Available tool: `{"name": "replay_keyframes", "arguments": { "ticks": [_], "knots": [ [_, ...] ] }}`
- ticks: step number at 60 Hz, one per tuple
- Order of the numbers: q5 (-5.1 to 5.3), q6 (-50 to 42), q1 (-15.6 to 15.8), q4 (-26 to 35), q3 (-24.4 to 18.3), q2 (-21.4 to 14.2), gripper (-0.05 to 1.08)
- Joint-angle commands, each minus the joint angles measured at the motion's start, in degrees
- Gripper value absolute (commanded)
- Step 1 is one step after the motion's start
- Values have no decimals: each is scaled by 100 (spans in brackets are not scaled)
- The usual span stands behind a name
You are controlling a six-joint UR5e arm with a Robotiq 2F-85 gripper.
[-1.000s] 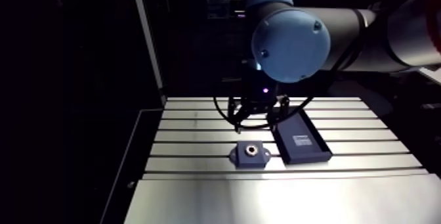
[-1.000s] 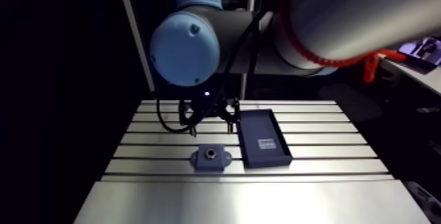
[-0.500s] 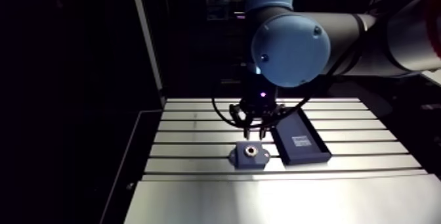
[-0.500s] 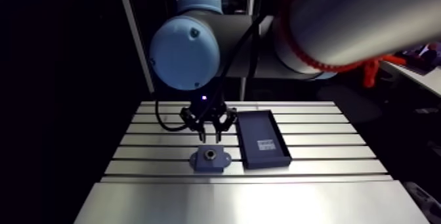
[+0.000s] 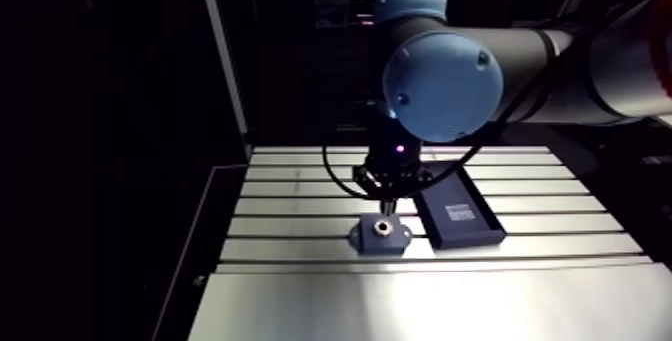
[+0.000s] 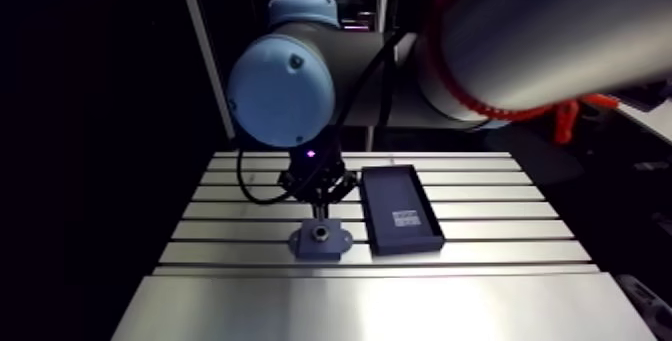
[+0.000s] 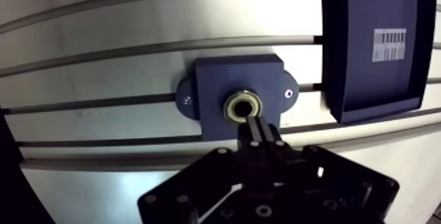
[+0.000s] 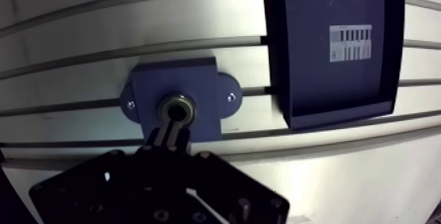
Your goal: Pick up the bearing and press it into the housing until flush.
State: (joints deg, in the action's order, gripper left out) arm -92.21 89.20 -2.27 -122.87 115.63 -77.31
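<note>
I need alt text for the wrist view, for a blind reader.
The gripper, fingers shut together, has its tips at a metal bearing seated in a blue housing on the slotted table. A blue tray with a barcode label lies beside it.

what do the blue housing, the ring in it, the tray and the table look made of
Dark blue housing block: matte, even colour, likely plastic, though painted metal is possible.
Round bearing ring in its bore: bright glints, metal.
Dark blue rectangular tray: same matte look, probably plastic; its white barcode label looks like paper.
Slotted table: bare brushed aluminium, streaky shine.
</note>
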Motion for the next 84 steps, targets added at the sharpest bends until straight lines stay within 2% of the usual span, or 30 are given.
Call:
{"name": "replay_keyframes", "arguments": {
  "ticks": [1,45,54,84],
  "knots": [
    [6,40,-2,-197,85,28,90],
    [-3,76,7,-331,184,160,90],
    [40,115,7,-331,201,184,90],
    [50,199,17,-603,237,274,89]
  ]
}}
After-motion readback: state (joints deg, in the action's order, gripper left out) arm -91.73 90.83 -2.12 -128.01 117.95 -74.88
